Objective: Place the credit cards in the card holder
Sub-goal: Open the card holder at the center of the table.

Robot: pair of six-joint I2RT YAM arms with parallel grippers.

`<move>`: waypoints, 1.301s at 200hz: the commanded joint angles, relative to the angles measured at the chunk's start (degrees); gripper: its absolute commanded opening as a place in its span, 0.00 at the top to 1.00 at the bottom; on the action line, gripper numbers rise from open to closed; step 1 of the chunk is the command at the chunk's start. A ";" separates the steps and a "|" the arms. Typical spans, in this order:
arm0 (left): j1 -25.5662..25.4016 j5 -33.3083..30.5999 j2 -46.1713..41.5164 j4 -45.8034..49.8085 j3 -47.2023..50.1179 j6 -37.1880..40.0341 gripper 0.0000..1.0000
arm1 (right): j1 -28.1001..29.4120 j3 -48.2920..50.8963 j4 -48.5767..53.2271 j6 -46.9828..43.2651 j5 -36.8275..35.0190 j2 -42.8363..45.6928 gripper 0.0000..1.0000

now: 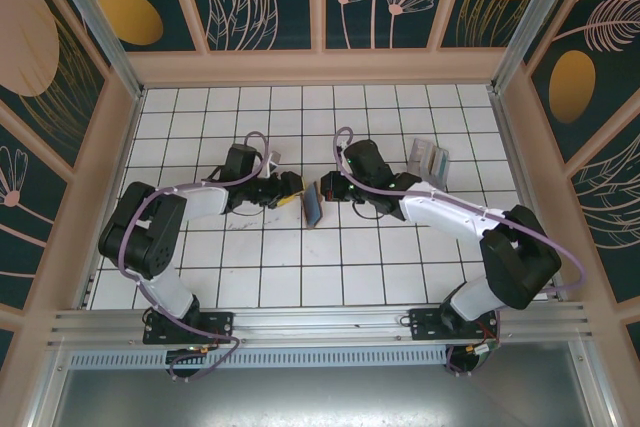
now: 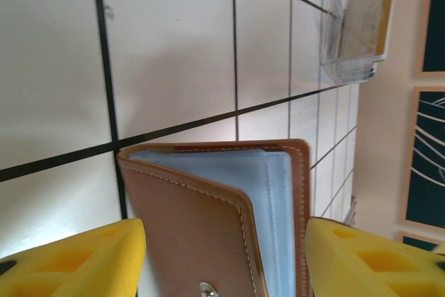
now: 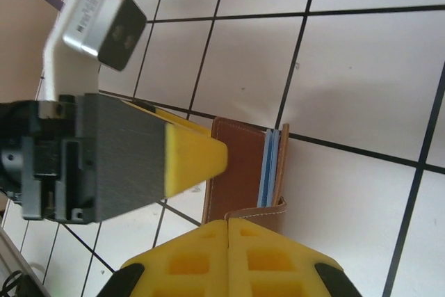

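Brown leather is seen at mid-table: the wallet [image 1: 311, 205] is held on edge above the white tiles [image 1: 300, 277], between the two claws. The left gripper [image 1: 288, 187] is part open around it. In the left wrist view a yellow finger [image 2: 76, 255] is set at each side of the wallet [image 2: 208, 227], which is parted a little at the top, its snap stud turned to the camera. Light blue leaves [image 2: 274, 199] are shown between the covers; whether these are cards or sleeves cannot be told.

In the right wrist view the right gripper [image 3: 228, 241] is seen narrow, its pads pressed together, with the lower edge of the wallet [image 3: 240, 165] met at their tips. Whether a cover is pinched there cannot be told. One left finger [image 3: 198, 154] is laid on the brown cover, and thin blue edges [image 3: 268, 168] are seen beside it.

A clear striped packet [image 1: 428, 159] is left well apart, beyond the right arm.
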State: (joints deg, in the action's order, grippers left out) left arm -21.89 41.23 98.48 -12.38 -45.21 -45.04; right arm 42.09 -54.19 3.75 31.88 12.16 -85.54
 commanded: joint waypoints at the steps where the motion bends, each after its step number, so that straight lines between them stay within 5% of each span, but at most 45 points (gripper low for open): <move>1: -0.65 -2.80 1.41 6.08 -2.45 4.42 0.39 | 0.07 -2.07 0.82 0.24 0.81 -0.75 1.00; 45: -0.69 -6.23 2.73 8.60 -2.39 6.62 0.64 | 0.06 -1.03 1.06 1.02 -0.86 -0.91 1.00; 114: -0.70 -8.33 3.04 9.70 -2.17 7.90 0.81 | -1.08 4.71 2.92 1.42 -8.80 -1.08 1.00; 148: -0.70 -8.04 3.11 9.86 -2.75 8.01 0.85 | -2.18 1.51 8.89 1.17 -11.78 1.29 0.71; 176: -0.70 -8.49 2.81 10.29 -3.07 8.21 0.86 | -2.13 -0.06 8.63 0.84 -10.12 4.80 0.60; 213: -0.70 -8.18 2.84 9.81 -2.99 7.52 0.87 | 0.30 -1.21 3.03 1.74 0.65 2.98 0.71; 260: -0.70 -7.84 2.61 9.68 -2.94 7.17 0.87 | 4.92 -4.53 0.83 2.35 2.99 -3.63 0.83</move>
State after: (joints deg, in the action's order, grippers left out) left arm -22.41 33.56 100.88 -3.79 -47.59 -38.13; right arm 46.22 -56.23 6.33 33.65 11.90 -85.95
